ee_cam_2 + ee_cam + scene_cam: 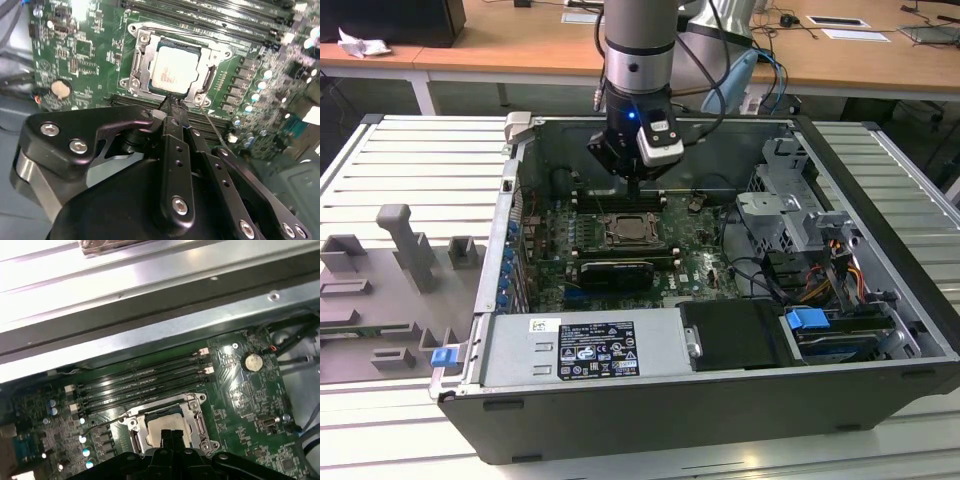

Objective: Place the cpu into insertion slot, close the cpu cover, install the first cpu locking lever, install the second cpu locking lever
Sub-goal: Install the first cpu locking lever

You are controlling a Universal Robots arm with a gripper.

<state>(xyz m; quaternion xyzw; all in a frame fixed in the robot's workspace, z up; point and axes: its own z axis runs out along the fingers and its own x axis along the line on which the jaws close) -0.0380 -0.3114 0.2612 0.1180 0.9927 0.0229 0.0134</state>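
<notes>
Gripper [632,188] of the single arm is hanging inside an open computer case [720,425], its two black fingers [165,437] pressing together with nothing between them. In the exterior view, the green circuit board [698,266] is lying flat on the case floor, with a silver power supply box [580,350] sitting at its 6 o'clock and a grey drive cage [790,200] at its 3 o'clock. Long black memory slots [140,377] are running beside the insertion slot [611,224], which is sitting just at the gripper's 6 o'clock. The cpu cover [145,54] is lying closed, framing the cpu [175,70], which is resting seated in the slot. A thin wire lever [180,31] is lying along the cover's edge nearest the memory slots
</notes>
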